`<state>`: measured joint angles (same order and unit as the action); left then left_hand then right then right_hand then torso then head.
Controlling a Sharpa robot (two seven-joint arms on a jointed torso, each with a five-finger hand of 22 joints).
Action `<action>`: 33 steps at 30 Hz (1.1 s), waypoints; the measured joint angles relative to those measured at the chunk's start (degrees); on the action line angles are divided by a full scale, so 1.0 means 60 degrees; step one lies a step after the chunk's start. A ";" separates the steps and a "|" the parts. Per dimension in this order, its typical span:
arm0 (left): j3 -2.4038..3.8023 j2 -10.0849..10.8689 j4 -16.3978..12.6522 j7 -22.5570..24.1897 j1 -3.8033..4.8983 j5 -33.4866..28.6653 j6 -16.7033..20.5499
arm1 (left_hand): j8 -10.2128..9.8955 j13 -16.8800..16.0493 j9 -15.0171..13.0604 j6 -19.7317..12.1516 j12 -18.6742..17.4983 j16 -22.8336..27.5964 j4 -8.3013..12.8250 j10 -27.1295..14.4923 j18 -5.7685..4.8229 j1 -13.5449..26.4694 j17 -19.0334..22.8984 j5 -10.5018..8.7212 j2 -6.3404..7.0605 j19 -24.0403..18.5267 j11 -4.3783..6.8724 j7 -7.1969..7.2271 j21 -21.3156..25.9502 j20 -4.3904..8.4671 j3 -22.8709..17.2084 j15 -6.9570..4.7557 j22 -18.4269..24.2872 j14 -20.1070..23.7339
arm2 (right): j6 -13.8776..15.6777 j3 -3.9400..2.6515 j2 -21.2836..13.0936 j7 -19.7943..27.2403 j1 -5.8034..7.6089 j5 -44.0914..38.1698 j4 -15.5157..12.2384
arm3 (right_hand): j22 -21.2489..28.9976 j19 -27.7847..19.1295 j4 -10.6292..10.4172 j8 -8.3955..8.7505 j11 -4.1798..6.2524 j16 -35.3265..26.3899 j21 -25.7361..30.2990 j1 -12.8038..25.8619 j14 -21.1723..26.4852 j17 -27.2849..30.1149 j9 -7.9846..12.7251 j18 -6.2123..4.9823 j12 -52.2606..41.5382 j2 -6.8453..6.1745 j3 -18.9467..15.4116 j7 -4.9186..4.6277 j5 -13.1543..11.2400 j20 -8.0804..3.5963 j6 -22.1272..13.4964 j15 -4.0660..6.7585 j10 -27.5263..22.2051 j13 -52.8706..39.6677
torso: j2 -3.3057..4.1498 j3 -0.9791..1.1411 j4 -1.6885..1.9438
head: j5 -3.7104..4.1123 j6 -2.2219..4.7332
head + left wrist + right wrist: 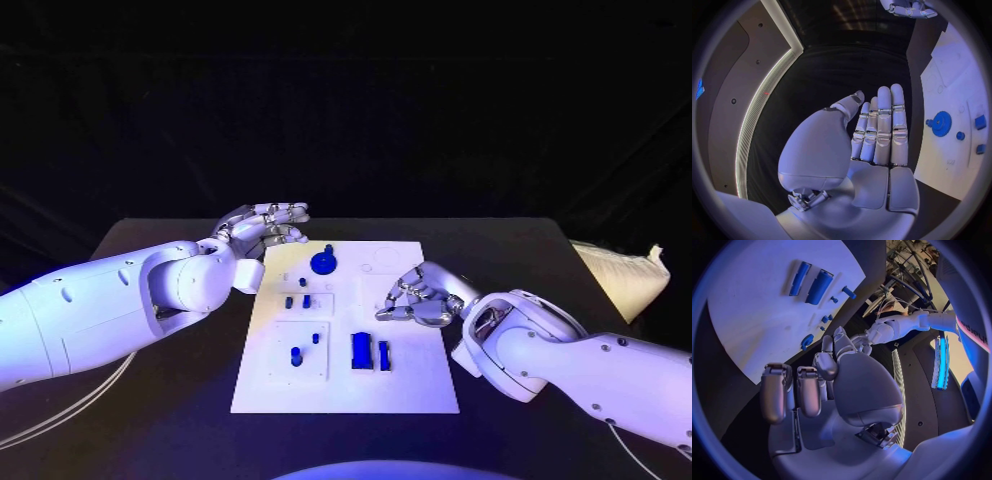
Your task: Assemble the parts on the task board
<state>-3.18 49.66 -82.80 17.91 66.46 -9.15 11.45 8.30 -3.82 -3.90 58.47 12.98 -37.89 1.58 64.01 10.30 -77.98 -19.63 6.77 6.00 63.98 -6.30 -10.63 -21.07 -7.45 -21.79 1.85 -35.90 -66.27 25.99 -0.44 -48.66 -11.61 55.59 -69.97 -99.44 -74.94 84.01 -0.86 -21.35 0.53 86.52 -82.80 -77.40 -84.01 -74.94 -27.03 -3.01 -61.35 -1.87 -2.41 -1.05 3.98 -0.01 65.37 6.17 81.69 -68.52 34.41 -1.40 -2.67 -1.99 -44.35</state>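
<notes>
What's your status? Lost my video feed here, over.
Left hand open, off the task board's far left corner. Right hand curled, holding nothing, over its right edge. Blue gear and blue parts lie untouched. Nothing in the way.

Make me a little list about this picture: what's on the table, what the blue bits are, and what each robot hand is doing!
table: black, with a white board in the middle
blue parts: gear at the far end, flat block nearer the robot, small pegs between and beside them
left robot hand: empty, fingers straight, beside the board's far left corner
right robot hand: fingers curled, over the board's right side, holding nothing I can see
</notes>
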 measured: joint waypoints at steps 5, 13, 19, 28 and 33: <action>0.0000 0.0006 -0.0055 0.0006 -0.0003 -0.0011 -0.0003 | 0.0000 0.0000 0.0000 0.0035 0.0000 0.0000 0.0000 0.0030 0.0000 -0.0008 0.0000 0.0000 -0.0008 0.0000 0.0030 0.0032 0.0000 0.0000 0.0000 -0.0004 0.0008 -0.0004 | -0.0005 0.0010 0.0208 -0.0866 -0.0203 -0.1237 -0.0101 | 0.0001 0.0000 0.0022 -0.0730 0.0016 0.0087 -0.0104 0.0000 0.0015 0.0000 -0.0756 0.0069 -0.0029 0.0000 -0.0182 0.0094 -0.0093 0.0000 -0.0354 0.0057 -0.0015 0.0000 | 0.0011 0.0007 0.0005 | -0.0022 -0.0073; 0.0000 0.0022 -0.0126 0.0006 -0.0004 -0.0020 -0.0006 | 0.0000 -0.0001 -0.0001 0.0034 0.0000 0.0000 0.0004 0.0030 -0.0001 -0.0008 0.0000 0.0000 -0.0008 0.0046 0.0029 0.0032 0.0000 0.0022 0.0004 -0.0033 0.0008 -0.0033 | -0.0109 0.0038 0.0480 -0.1555 -0.0346 -0.2411 -0.0103 | 0.0002 -0.0001 0.0070 -0.1200 0.0066 0.0135 -0.0215 0.0000 0.0002 0.0002 -0.1207 0.0070 -0.0049 0.0000 -0.0327 0.0146 -0.0148 -0.0067 -0.0488 0.0073 -0.0033 0.0000 | 0.0028 0.0008 0.0019 | -0.0038 -0.0169; 0.0000 0.0040 -0.0166 0.0003 -0.0004 -0.0025 -0.0007 | -0.0001 -0.0001 -0.0001 0.0034 0.0000 0.0000 0.0026 0.0030 0.0000 -0.0008 -0.0001 0.0000 -0.0008 0.0068 0.0029 0.0032 0.0000 0.0000 0.0026 -0.0033 0.0007 -0.0033 | -0.0289 0.0084 0.0720 -0.1823 -0.0505 -0.2955 -0.0039 | 0.0003 -0.0001 0.0078 -0.1318 0.0068 0.0181 -0.0254 0.0000 0.0001 0.0002 -0.1333 0.0070 -0.0050 0.0000 -0.0388 0.0146 -0.0148 -0.0067 -0.0489 0.0071 -0.0032 0.0000 | 0.0041 0.0008 0.0026 | -0.0071 -0.0240; 0.0004 0.0058 -0.0203 -0.0011 -0.0004 -0.0029 -0.0009 | -0.0001 -0.0002 -0.0001 0.0033 0.0000 0.0000 0.0026 0.0030 -0.0001 -0.0008 -0.0001 0.0000 -0.0008 0.0068 0.0029 0.0033 0.0000 0.0000 0.0026 -0.0033 0.0007 -0.0033 | -0.0529 0.0139 0.0943 -0.2004 -0.0606 -0.3369 0.0026 | 0.0004 -0.0001 0.0077 -0.1395 0.0071 0.0217 -0.0254 0.0011 -0.0002 0.0003 -0.1417 0.0069 -0.0057 0.0011 -0.0441 0.0180 -0.0148 -0.0066 -0.0522 0.0135 -0.0029 0.0000 | 0.0049 0.0007 0.0045 | -0.0083 -0.0309; 0.0005 0.0084 -0.0217 -0.0021 -0.0004 -0.0031 -0.0009 | -0.0001 -0.0001 -0.0002 0.0033 0.0000 0.0000 0.0026 0.0030 -0.0001 -0.0008 -0.0001 0.0000 -0.0008 0.0067 0.0029 0.0033 0.0000 0.0000 0.0025 -0.0033 0.0006 -0.0033 | -0.0698 0.0165 0.0983 -0.2042 -0.0638 -0.3505 0.0024 | 0.0005 -0.0001 0.0077 -0.1430 0.0082 0.0217 -0.0254 0.0050 -0.0002 0.0003 -0.1435 0.0069 -0.0057 -0.0028 -0.0441 0.0180 -0.0148 -0.0066 -0.0522 0.0134 -0.0018 0.0004 | 0.0057 0.0008 0.0044 | -0.0112 -0.0334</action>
<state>-3.15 50.16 -84.10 17.79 66.44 -9.33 11.40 8.30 -3.83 -3.91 58.67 12.98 -37.90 1.74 64.18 10.29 -78.03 -19.64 6.77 5.95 64.39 -6.13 -10.43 -21.07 -7.45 -21.64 1.66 -35.86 -66.47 21.80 0.55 -42.76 -23.87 51.76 -91.00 -99.30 -74.92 84.00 -0.40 -29.93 1.02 87.82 -84.32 -77.10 -84.03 -74.92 -35.63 -2.59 -61.70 -2.03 -5.05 0.04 3.09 -0.40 62.24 6.97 81.58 -68.50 34.76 -1.35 -2.41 -2.66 -46.36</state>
